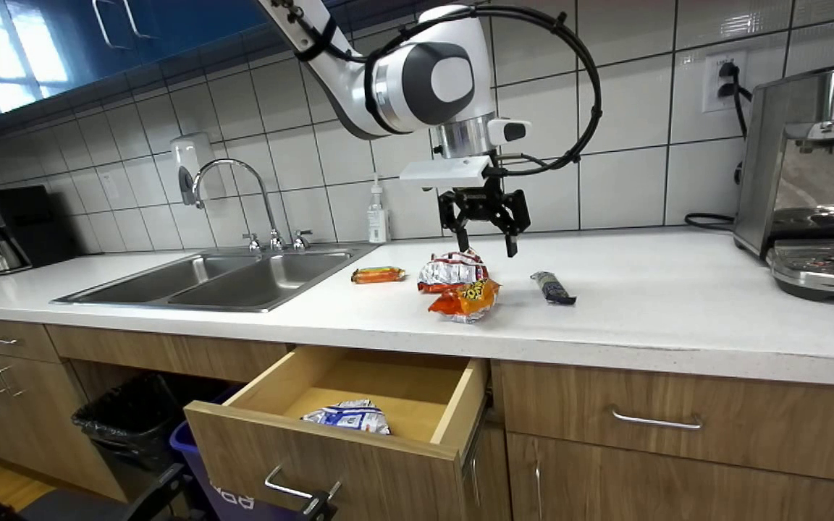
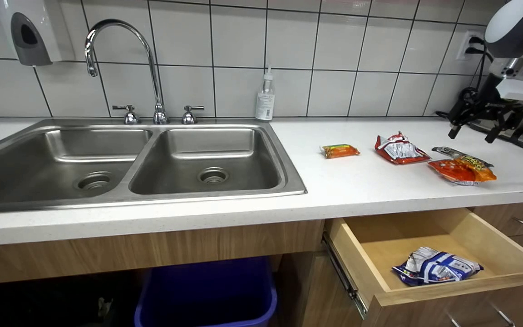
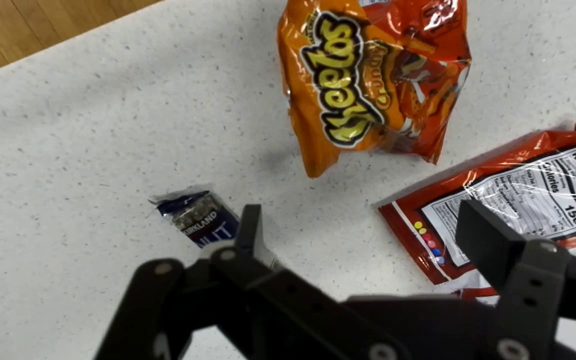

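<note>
Your gripper (image 1: 487, 246) hung above the countertop (image 1: 649, 289), directed downward and apart from the packets below. Its fingers were spread wide, with a free gap between the tips; the end effector carried no load.

In the wrist view, you saw the nut bar (image 3: 200, 217), marked KIRKLAND, partly covered by one finger. The opposite finger overlapped the printed back of the red packet (image 3: 518, 185). The Cheetos bag (image 3: 368, 85) lay near the red packet, with a narrow strip of countertop separating the two.

In an exterior view, you had the Cheetos bag nearer the front edge, the red packet behind it, and the orange packet (image 1: 378, 275) off to the side, toward the sink (image 2: 211, 143). The nut bar lay on the side away from the orange packet. Beyond it stood the coffee machine (image 1: 815, 181).

Below the countertop, the drawer (image 1: 258, 445) stood pulled out, and the blue-and-white packet (image 2: 441, 267) rested inside it. You also had the pump bottle (image 2: 265, 100) upright by the tiled wall (image 1: 620, 108), just beside the sink.
</note>
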Robot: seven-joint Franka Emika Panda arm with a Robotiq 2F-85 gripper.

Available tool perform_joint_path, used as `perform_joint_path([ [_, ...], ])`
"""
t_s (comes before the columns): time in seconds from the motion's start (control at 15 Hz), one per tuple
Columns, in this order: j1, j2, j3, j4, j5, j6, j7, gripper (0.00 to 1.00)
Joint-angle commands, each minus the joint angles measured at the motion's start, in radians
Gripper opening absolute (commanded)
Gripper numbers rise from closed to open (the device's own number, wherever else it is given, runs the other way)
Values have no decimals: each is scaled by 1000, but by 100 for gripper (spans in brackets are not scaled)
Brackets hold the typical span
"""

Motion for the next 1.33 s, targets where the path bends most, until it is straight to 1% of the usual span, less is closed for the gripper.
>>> perform_joint_path([
  [0.0, -28, 75, 15, 97, 18, -55, 14, 100],
  [0.53, -40, 161, 23, 167, 12, -114, 17, 100],
  [0.87, -43, 176, 30, 164, 18, -133, 10, 100],
  [1.27, -39, 169, 40, 133, 19, -131, 7, 100],
])
